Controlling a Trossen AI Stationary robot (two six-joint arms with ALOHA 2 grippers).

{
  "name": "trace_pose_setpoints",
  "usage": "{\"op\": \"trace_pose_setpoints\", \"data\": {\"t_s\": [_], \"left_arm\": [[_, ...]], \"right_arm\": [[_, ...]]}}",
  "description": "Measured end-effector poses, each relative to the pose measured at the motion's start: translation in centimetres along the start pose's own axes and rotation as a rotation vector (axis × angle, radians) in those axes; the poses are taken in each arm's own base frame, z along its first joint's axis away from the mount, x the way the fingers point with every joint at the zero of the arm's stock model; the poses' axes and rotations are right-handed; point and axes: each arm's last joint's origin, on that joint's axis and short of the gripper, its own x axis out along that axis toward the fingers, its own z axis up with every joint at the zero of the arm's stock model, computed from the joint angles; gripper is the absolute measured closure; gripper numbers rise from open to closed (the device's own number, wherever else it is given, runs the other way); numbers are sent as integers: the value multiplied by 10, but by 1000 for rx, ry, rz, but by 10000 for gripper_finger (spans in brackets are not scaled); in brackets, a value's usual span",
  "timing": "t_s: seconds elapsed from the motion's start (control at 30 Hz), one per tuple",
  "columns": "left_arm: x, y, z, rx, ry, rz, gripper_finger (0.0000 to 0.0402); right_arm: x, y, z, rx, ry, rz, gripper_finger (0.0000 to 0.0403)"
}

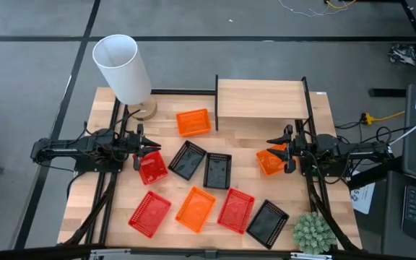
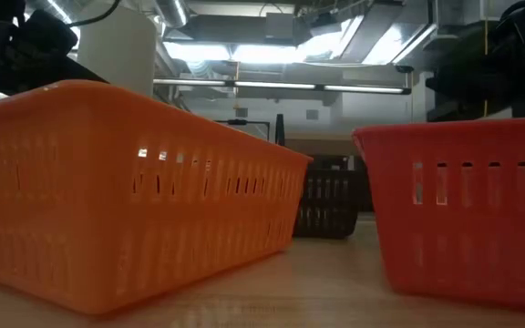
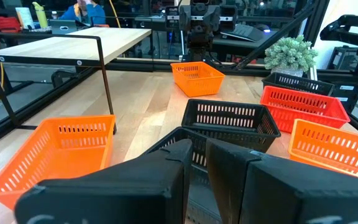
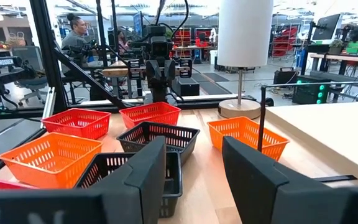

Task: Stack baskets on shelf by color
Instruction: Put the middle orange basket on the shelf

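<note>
Tabletop baskets lie scattered: the orange basket (image 1: 269, 161) sits directly beneath the right gripper (image 1: 280, 153), fingers spread and empty, just beside the shelf (image 1: 260, 99), while the left gripper (image 1: 141, 149), seemingly closed, waits over a red basket (image 1: 152, 168).

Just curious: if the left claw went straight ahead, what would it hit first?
Hard to say: the nearest black basket is straight ahead of the left claw, but the claw's height above the table is unclear, so whether it would hit or clear that basket can't be told.

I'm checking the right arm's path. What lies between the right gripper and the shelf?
In the high view the right gripper stands open just in front of the shelf; only bare tabletop lies between. The orange basket sits beneath the gripper, off that line.
</note>
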Motion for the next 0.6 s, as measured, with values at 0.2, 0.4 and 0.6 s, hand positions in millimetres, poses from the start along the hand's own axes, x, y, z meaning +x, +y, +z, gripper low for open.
{"op": "trace_pose_setpoints", "data": {"t_s": [0.2,0.4,0.6], "left_arm": [[0,0,0,0,0,0,360],[0,0,0,0,0,0,360],[0,0,0,0,0,0,360]], "right_arm": [[0,0,0,-2,0,0,245],[0,0,0,-3,0,0,245],[0,0,0,81,1,0,245]]}}
